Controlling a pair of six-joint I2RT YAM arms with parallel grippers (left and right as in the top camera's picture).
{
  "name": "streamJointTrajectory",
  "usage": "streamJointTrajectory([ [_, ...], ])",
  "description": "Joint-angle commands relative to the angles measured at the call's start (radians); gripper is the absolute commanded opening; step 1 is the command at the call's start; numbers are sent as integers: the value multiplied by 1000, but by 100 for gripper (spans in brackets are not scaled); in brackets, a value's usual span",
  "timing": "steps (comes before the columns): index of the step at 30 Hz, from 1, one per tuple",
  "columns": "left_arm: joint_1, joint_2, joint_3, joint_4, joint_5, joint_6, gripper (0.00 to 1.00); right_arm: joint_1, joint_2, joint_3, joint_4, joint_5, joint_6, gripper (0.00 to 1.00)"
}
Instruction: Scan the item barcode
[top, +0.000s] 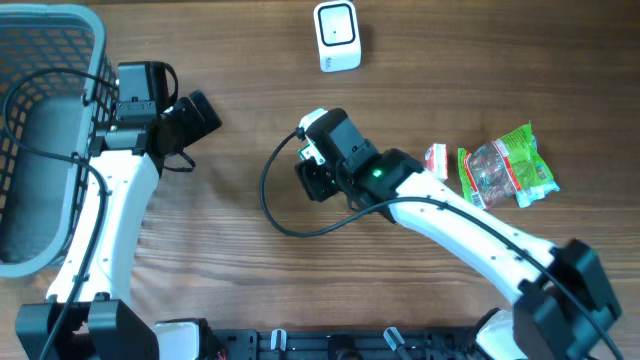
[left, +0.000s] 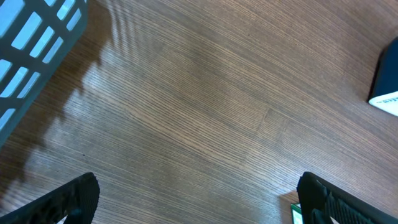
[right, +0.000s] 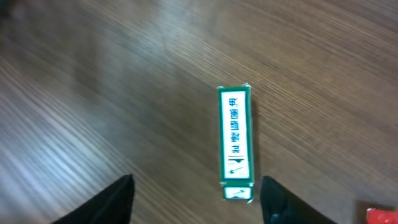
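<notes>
A white barcode scanner (top: 336, 36) stands at the far edge of the wooden table (top: 240, 250). A grey-blue plastic mesh basket (top: 40, 60) is at the left, and a green-printed clear snack bag (top: 505, 165) and a small red-and-white packet (top: 436, 158) lie at the right. A black cable (top: 275, 215) loops beside the right arm.

The narrow green-and-white box (right: 236, 143) lies flat, its near end between the parted fingers of the right gripper (right: 198, 180), unpinched. From overhead that gripper hides it. The left gripper (left: 198, 180) gapes wide with nothing in it. A dark shape cut off at the left wrist view's edge is unclear.
</notes>
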Motion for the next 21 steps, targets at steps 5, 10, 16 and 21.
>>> streamJointTrajectory([
  [5,4,-6,13,2,-6,-2,100,-35,219,-6,66,60,-64,70],
  [10,4,-6,13,2,-6,-2,100,-77,251,-6,66,4,-77,55],
  [16,4,-6,13,2,-6,-2,100,-77,297,-6,72,-99,-218,61],
  [21,4,-6,13,2,-6,-2,100,-77,243,18,93,-99,-217,59],
])
